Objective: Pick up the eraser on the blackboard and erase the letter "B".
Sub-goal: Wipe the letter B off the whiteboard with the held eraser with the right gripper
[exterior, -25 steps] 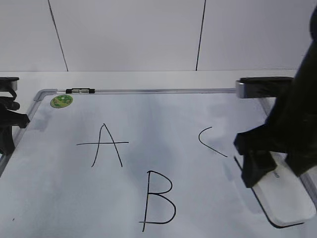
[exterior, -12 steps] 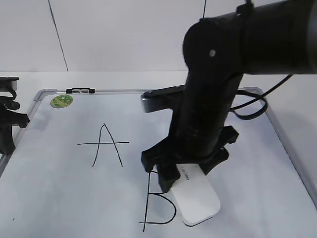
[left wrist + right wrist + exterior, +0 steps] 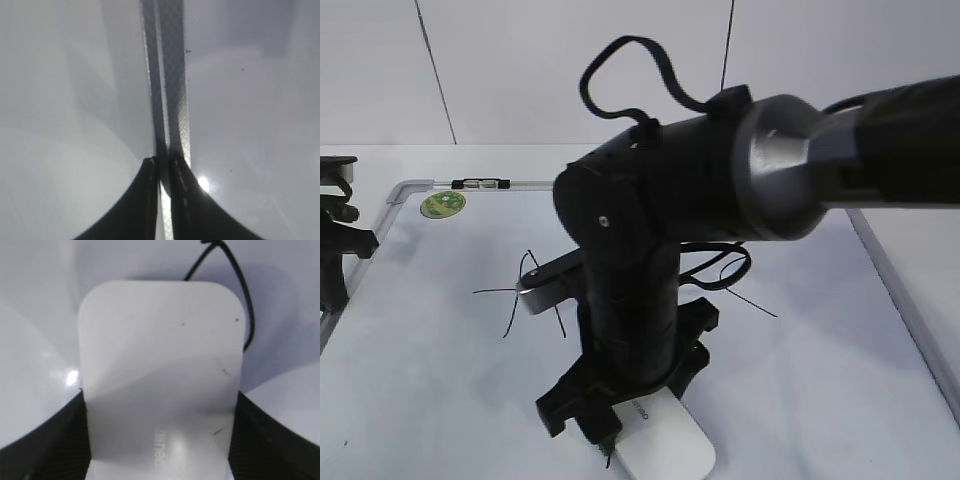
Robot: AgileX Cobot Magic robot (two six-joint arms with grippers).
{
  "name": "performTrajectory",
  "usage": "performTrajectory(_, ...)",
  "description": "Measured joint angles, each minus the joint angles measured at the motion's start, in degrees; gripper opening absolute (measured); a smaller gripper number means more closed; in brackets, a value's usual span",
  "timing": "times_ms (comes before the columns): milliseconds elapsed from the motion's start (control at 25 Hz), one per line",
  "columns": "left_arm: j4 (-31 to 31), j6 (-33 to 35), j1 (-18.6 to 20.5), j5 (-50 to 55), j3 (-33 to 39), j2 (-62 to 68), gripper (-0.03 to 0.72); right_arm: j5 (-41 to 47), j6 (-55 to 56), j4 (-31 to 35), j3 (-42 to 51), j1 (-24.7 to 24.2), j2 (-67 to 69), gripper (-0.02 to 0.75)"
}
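The white eraser point(image 3: 663, 447) point(image 3: 160, 365) lies flat on the blackboard point(image 3: 820, 390) at the bottom centre, with my right gripper point(image 3: 632, 408) point(image 3: 160, 440) shut on its two long sides. The letter "B" is almost wholly hidden under the arm and eraser. Only a short black stroke point(image 3: 608, 459) shows by the eraser's left corner, and a curved black line point(image 3: 243, 305) past its far right corner. My left gripper point(image 3: 334, 250) point(image 3: 162, 165) sits at the board's left edge, shut on the silver frame point(image 3: 172, 75).
The right arm point(image 3: 720, 180) reaches across the middle and covers much of the board. Parts of the "A" point(image 3: 510, 300) and the "C" point(image 3: 752, 302) show beside it. A green sticker point(image 3: 444, 204) and a small clip point(image 3: 480, 183) sit at the top left corner.
My right arm has swept left across the board with the eraser, from the right edge onto the "B". The left gripper has stayed put.
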Motion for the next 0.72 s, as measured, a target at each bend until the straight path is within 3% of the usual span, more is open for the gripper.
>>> performTrajectory(320, 0.1, 0.0, 0.0, 0.0, 0.0, 0.0, 0.019, 2.3, -1.3, -0.5, -6.8, 5.0, 3.9, 0.559)
performTrajectory(720, 0.1, 0.0, 0.0, 0.1, 0.0, 0.0, 0.019, 2.1, -0.3, -2.6, -6.9, 5.2, 4.1, 0.559)
